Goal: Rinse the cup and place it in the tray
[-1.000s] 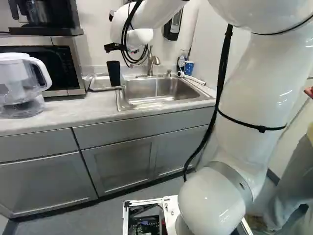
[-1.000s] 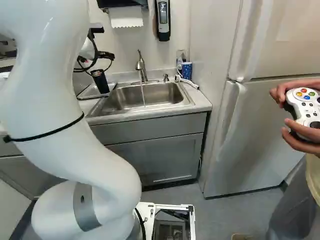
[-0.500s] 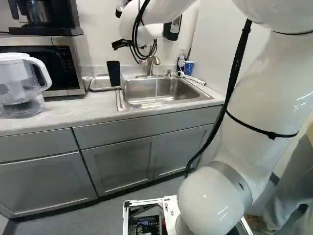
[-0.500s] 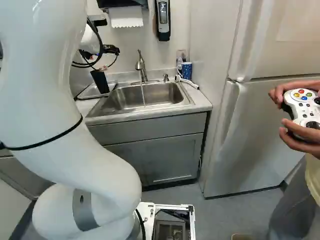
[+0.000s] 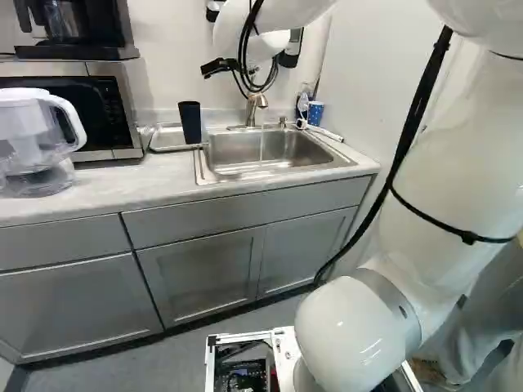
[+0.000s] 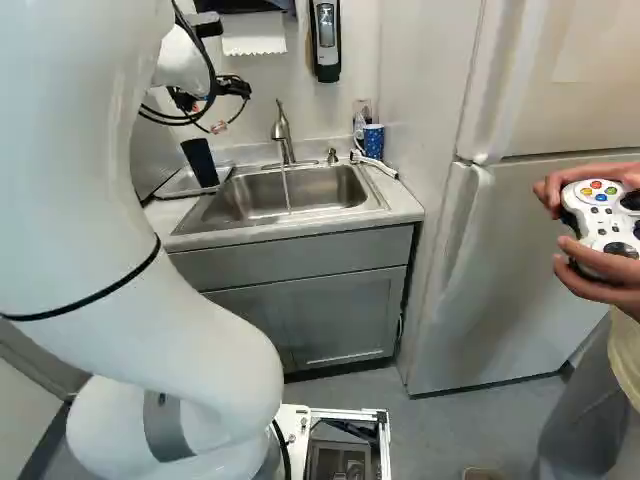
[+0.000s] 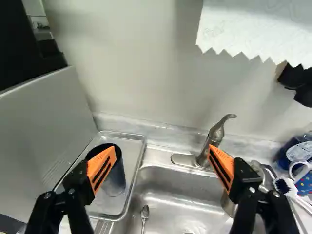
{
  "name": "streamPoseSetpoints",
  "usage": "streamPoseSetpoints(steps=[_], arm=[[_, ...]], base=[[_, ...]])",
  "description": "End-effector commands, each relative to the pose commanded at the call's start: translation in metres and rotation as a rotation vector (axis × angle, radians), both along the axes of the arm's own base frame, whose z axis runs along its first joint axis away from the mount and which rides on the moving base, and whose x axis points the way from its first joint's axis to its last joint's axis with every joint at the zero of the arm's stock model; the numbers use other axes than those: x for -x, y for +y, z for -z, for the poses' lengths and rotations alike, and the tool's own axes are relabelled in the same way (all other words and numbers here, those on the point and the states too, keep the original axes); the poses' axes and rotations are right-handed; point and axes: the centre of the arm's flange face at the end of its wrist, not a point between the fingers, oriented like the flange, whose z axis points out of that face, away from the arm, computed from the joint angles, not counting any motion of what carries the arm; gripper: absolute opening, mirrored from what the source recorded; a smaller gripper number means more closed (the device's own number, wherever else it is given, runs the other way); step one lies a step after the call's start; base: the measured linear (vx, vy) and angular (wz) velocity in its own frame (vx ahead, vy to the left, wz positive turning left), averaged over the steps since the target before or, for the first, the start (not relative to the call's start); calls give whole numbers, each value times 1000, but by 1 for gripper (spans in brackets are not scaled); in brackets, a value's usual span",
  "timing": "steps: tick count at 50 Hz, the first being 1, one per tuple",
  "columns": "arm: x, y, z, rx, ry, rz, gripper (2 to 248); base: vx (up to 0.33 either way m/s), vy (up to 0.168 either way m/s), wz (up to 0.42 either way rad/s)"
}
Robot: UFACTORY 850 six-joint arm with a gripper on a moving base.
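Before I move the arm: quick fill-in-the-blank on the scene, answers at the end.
The dark cup stands in the metal ____.
The gripper is ____, not shut.
The faucet is pouring a stream of ____.
In the wrist view, the utensil lying in the sink is a ____.

Missing words: tray; open; water; spoon.

Two cups are seen: one tall black cup (image 5: pixel 189 124) and one blue cup (image 6: pixel 373 142) with a pale pattern. One shallow rectangular metal tray (image 7: pixel 130 168), one stainless-steel sink (image 5: pixel 278 147), one curved metal faucet (image 7: pixel 216 131) and one metal spoon (image 7: pixel 144 213) are counted. One clear plastic pitcher (image 5: pixel 29 131) with a white lid, one silver-and-black microwave (image 5: pixel 110 106), one black coffee maker (image 5: pixel 98 28) and one white refrigerator (image 6: pixel 530 250) are also found.
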Motion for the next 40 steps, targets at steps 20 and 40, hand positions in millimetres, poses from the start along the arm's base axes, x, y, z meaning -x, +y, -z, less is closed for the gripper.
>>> streamPoseSetpoints(steps=[20,40], arm=[[-4,-26,-18,-9,-32,50,247],[-30,-36,-17,-9,-32,77,247]], base=[[0,0,0],[0,0,0]])
